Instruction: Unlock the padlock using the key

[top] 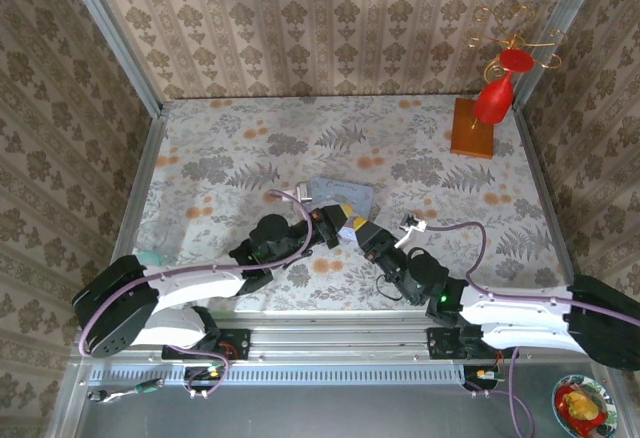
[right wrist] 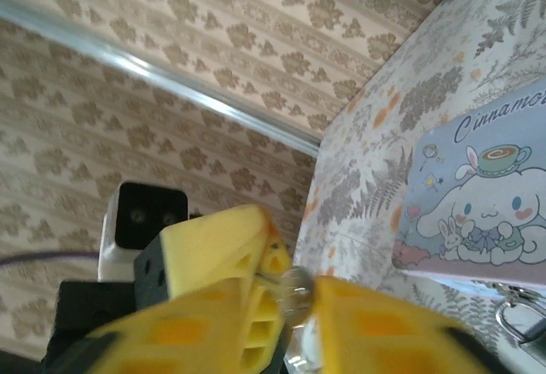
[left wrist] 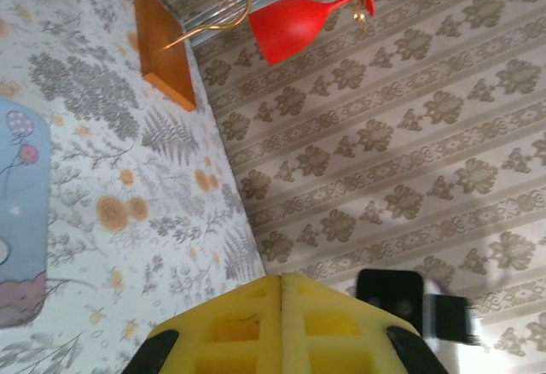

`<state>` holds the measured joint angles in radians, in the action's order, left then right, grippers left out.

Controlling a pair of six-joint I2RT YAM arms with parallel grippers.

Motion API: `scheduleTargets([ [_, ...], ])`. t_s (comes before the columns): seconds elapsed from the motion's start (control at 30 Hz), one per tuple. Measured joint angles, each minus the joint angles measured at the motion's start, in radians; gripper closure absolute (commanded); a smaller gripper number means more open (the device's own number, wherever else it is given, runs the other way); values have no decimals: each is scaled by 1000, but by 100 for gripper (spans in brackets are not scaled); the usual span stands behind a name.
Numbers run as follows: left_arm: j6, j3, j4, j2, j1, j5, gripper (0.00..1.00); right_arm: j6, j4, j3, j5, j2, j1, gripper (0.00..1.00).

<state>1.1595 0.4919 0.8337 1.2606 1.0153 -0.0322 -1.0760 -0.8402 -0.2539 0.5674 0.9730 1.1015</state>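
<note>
Two grippers meet tip to tip just in front of a pale blue tin point(top: 340, 196). The left gripper point(left wrist: 281, 293) has its yellow pads point(left wrist: 235, 331) pressed together. The right gripper point(right wrist: 300, 323) shows a silvery glint point(right wrist: 297, 293) between its fingers point(right wrist: 384, 331); whether it grips is unclear. Beside the right gripper, just by the tin's edge, lies what looks like the padlock point(right wrist: 517, 321), small, silver and dark.

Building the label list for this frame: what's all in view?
tin box: one, pale blue, cartoon print, table centre
goblet: one, red, on gold wire, far right
wooden base: one, orange-brown, carries the wire
teal item: one, small, table's left edge
bowl: one, red-yellow contents, off-table, near right
silvery metal piece: one, between right gripper's fingers
left gripper: one, yellow fingers, shut, centre
right gripper: one, yellow fingers, centre, facing left gripper
</note>
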Motion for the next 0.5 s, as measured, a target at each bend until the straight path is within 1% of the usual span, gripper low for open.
scheduleTargets([
  [0.03,-9,1,-32,-14,-3,0,100,10,45,-8,-9,-31,-6,39],
  [0.13,-60,24,-190,-76,-25,-5,100,82,176,-19,-94,-145,-79,39],
  [0.2,-92,53,-255,-100,-36,-17,100,126,214,-10,-211,-202,-180,40],
  [0.27,-115,82,-291,-106,-40,-40,100,158,227,13,-313,-242,-259,40],
  [0.3,-125,95,-309,-106,-41,-53,100,171,240,23,-356,-257,-284,40],
  [0.4,-142,112,-336,-103,-41,-96,100,211,271,33,-474,-276,-307,41],
  [0.5,-152,132,-347,-84,-41,-142,100,237,273,32,-567,-264,-312,44],
])
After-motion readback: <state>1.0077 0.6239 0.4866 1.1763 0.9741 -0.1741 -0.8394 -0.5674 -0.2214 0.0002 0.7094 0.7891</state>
